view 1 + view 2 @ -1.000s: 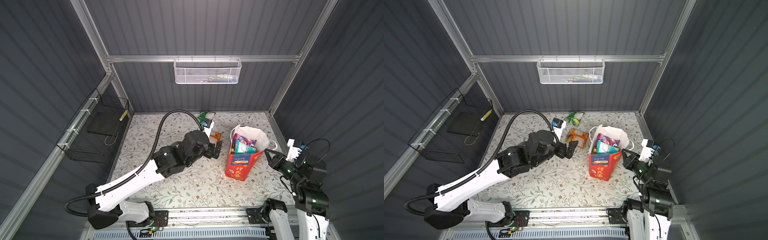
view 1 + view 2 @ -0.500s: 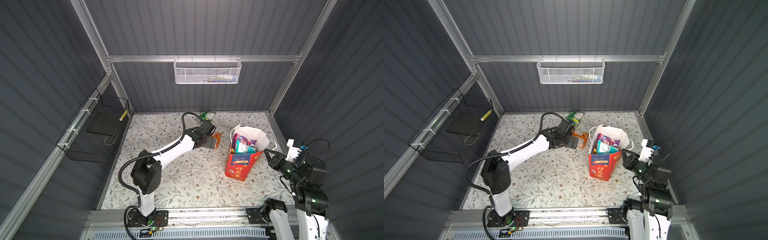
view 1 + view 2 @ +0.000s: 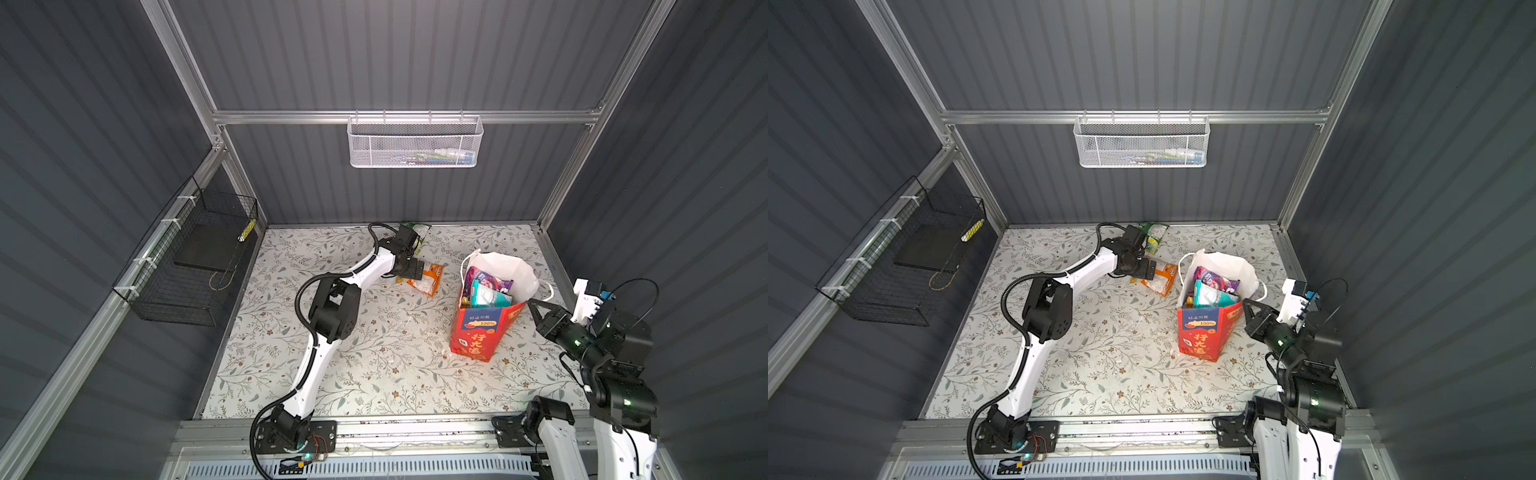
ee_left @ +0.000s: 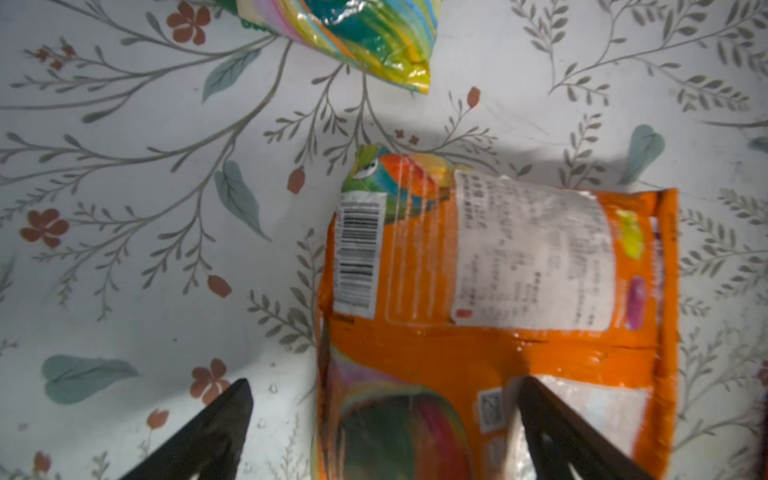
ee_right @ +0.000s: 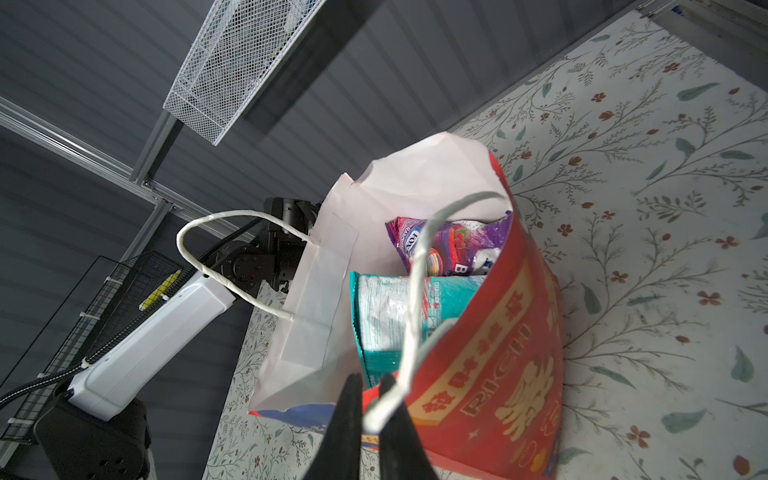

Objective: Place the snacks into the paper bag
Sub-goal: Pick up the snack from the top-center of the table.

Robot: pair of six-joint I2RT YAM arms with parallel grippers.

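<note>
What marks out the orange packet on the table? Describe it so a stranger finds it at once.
Find the red paper bag standing on the floral table. Beside it, a flat orange packet lies beneath the left gripper, jaws open. Unlike the green-and-yellow packet behind it, it shows a white label and barcode.

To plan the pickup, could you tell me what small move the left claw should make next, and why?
Probably lower it and close: the open left claw hovers with the edge of the flat orange snack packet between its jaws, while the right claw pinches the white cord handle of the red paper bag.
</note>
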